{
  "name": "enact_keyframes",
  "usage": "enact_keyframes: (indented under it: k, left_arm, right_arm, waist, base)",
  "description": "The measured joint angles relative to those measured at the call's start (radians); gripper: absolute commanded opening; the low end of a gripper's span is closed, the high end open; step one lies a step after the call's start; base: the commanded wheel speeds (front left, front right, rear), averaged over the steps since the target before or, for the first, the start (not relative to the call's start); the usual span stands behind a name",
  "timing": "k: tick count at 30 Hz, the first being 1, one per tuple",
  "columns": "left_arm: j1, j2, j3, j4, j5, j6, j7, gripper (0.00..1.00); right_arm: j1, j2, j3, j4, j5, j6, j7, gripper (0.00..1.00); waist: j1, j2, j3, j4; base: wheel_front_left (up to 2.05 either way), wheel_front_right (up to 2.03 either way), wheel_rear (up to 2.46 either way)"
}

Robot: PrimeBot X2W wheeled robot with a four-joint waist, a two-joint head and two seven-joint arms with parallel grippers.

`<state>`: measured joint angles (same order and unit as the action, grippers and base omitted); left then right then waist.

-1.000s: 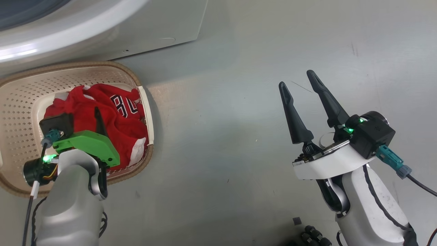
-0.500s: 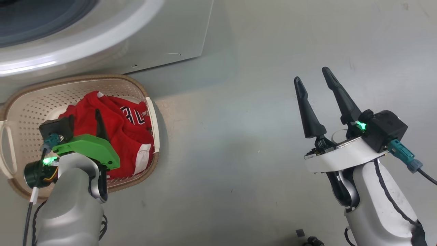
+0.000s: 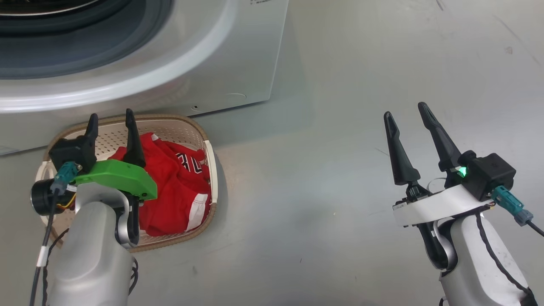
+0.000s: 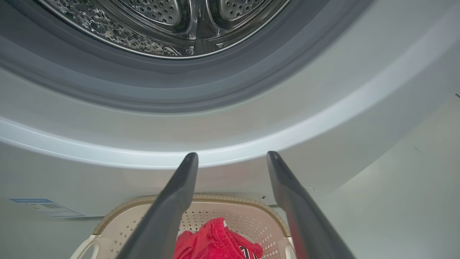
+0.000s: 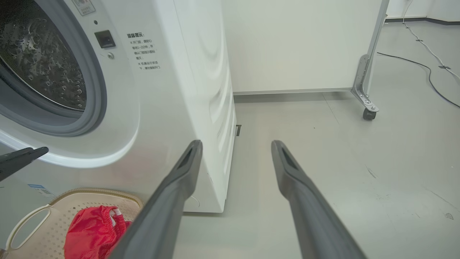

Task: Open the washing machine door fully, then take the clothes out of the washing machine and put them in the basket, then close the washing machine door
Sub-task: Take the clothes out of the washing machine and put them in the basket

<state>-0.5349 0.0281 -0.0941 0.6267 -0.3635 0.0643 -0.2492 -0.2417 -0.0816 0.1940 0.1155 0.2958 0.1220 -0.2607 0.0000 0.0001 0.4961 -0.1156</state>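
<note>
Both grippers wide and empty, clothes in basket

The left forearm rises from the lower left, holding the left gripper (image 3: 111, 114) above the basket (image 3: 194, 123), fingers spread wide toward the washing machine (image 3: 238, 63), touching nothing. The right gripper (image 3: 404, 109) hovers over the floor (image 3: 323, 170), equally wide, empty. The clothes (image 3: 178, 187) lie heaped in the basket

Red clothes (image 3: 174, 199), cream perforated basket (image 3: 170, 127), white washing machine (image 3: 238, 63)

Washing machine (image 3: 238, 63): white front-loader, grey-ringed round opening uncovered, perforated steel drum showing. Basket (image 3: 191, 136): cream, perforated, brown-rimmed, on the floor just in front of it. Clothes (image 3: 174, 199): red, white-trimmed, crumpled inside.
</note>
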Motion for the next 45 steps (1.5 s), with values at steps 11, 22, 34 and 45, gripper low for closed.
enact_keyframes:
  k: [11,22,34,45]
  left_arm:
    - [0.112,-0.001,-0.071,-0.185,0.018,-0.001,0.000,1.00]
    - [0.239,0.000,-0.112,-0.300,0.042,0.006,0.000,1.00]
    - [0.389,0.004,-0.143,-0.358,0.075,0.024,0.000,1.00]
    - [0.482,0.007,-0.156,-0.406,0.079,0.034,0.000,1.00]
  right_arm:
    - [0.051,0.000,-0.024,0.017,-0.036,0.000,0.000,1.00]
    - [0.130,0.005,-0.053,0.026,-0.046,-0.001,0.000,1.00]
    - [0.210,0.018,-0.061,0.015,-0.054,-0.012,0.000,1.00]
    - [0.269,0.024,-0.060,0.007,-0.058,-0.037,0.000,1.00]
  waist:
    - [0.0000,0.0000,-0.106,0.040]
    - [0.0000,0.0000,-0.218,0.074]
    - [0.0000,0.0000,-0.319,0.118]
    - [0.0000,0.0000,-0.375,0.152]
  base:
    - [0.00,0.00,0.00]
    - [0.00,0.00,0.00]
    - [0.00,0.00,0.00]
    - [0.00,0.00,0.00]
